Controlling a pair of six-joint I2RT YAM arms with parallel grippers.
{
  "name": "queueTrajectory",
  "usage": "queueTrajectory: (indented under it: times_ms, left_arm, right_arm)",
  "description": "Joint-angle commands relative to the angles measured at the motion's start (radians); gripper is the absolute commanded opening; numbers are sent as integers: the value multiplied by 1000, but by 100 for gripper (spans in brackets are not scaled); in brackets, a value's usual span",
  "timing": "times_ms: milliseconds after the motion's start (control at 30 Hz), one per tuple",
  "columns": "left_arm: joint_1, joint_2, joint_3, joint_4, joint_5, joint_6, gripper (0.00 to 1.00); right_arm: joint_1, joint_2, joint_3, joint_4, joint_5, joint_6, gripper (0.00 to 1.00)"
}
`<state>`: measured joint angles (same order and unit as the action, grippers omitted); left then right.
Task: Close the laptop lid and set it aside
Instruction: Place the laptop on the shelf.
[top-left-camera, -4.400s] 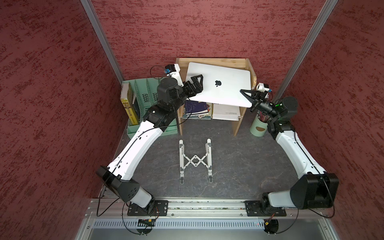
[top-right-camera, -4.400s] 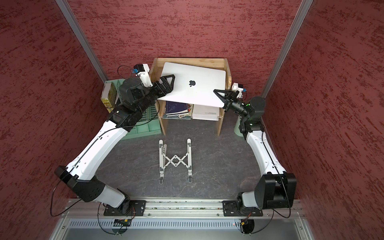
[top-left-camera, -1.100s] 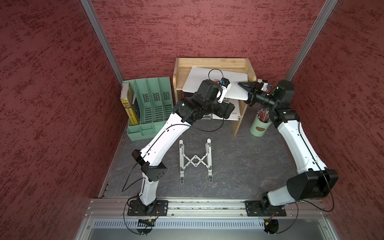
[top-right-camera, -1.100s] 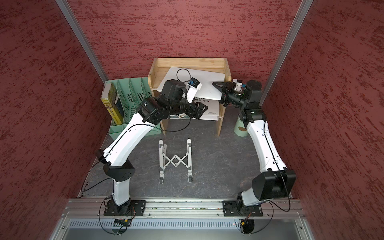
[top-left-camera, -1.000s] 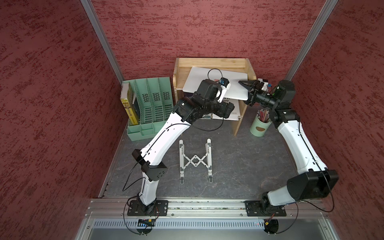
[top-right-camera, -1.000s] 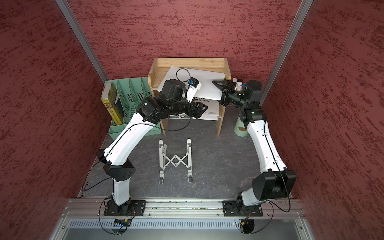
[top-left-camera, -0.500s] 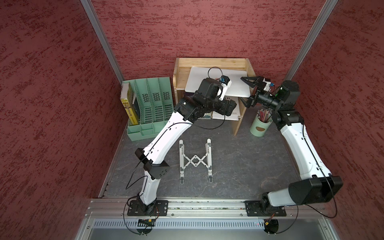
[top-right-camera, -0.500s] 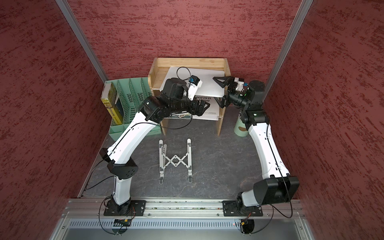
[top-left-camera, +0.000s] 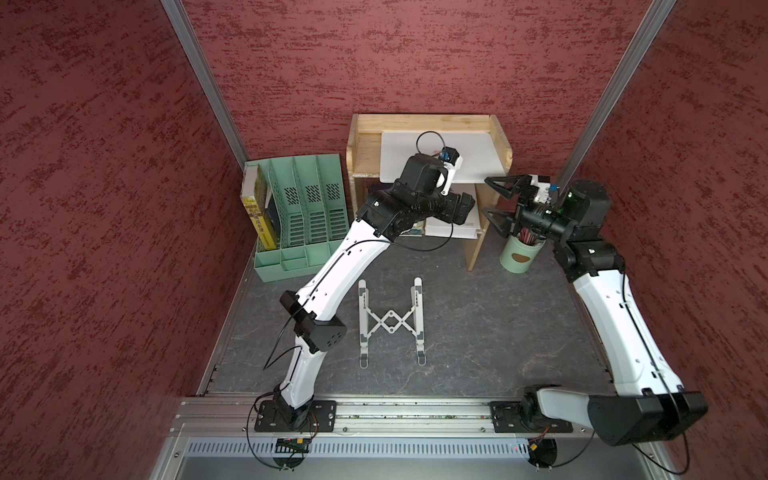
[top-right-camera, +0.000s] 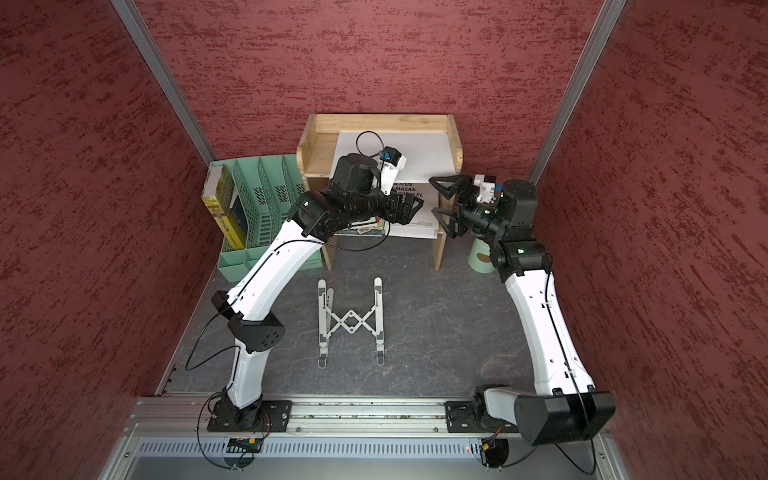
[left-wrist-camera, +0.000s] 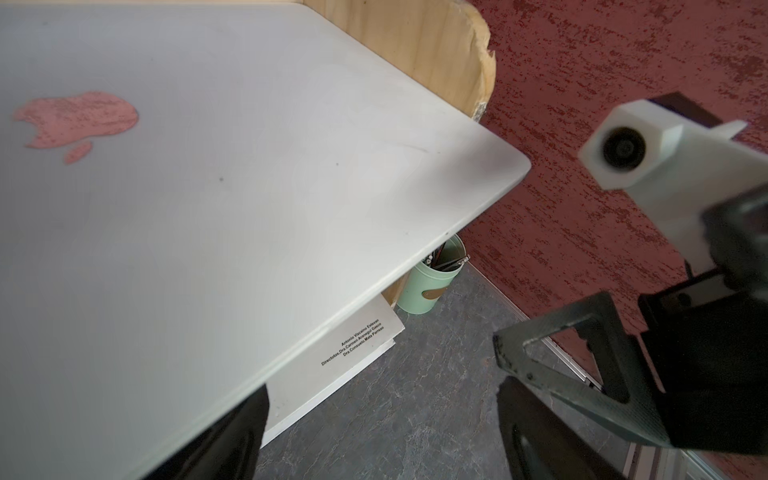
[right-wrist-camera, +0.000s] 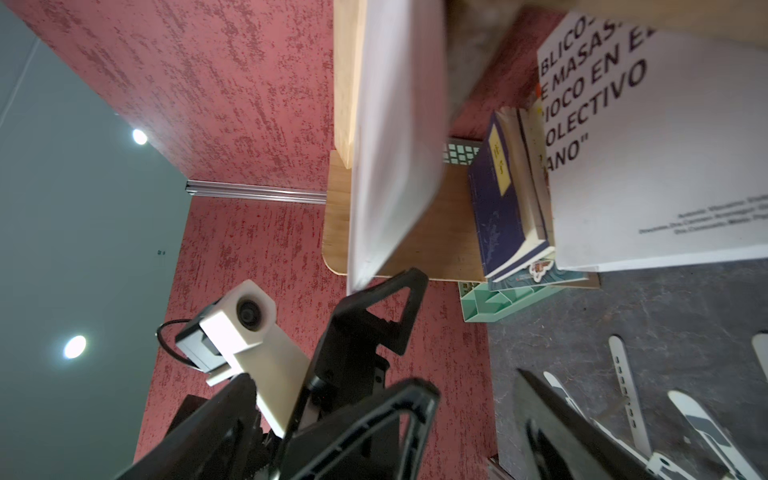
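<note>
- A green file organiser (top-left-camera: 307, 208) stands at the left of centre in both top views, against the back wall. A yellow book (top-left-camera: 259, 216) fills its leftmost slot, and its right side is just beside the wooden shelf (top-left-camera: 365, 153).
- The laptop (top-left-camera: 482, 153) lies shut and flat on the shelf's top, at upper centre. The laptop lid (left-wrist-camera: 249, 187) faces up with the apple logo (left-wrist-camera: 75, 120) showing. Its back edge is near the shelf's rear rail. In the left wrist view its rounded front corner juts out past the shelf's side wall.
- The left gripper (top-right-camera: 412, 210) hangs in front of the shelf, below the laptop's front edge and over the white book (left-wrist-camera: 365, 332) on the lower level. Its jaws stand apart with nothing between them. In the left wrist view one dark finger shows under the laptop's front edge.
- A white folding laptop stand (top-left-camera: 390, 322) lies flat at centre on the dark tabletop (top-left-camera: 478, 324). Bare surface lies all round it, between the two arms.
- The right gripper (top-left-camera: 485, 195) is right of centre, just off the shelf's right side. Its jaws are spread wide and hold nothing, and there is a gap between them and the laptop's corner.
- A green pen cup (top-left-camera: 517, 257) stands on the tabletop under the right wrist, near the shelf's right leg.
</note>
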<state>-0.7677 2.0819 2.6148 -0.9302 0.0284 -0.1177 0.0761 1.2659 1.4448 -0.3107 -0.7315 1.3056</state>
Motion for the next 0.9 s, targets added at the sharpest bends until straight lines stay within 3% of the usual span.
queueTrajectory:
  times_ms: [0,400,700,867]
  left_arm:
    - [55,25,22,108,-44,-10,89]
    - [42,-9,-26,123,-46,11,89]
    - [-5,-86,-158,160,-70,57,89]
    - [-33,-190,-329,239,-80,70,90]
  right_arm:
    - [4,-53,-39,-47,29,-54,98]
    - [-12,-178,-93,-179,75,-203,99]
    - [-35,-163,-96,-182,60,-233,98]
    - [-42,-172,-84,-240,85,-321,98]
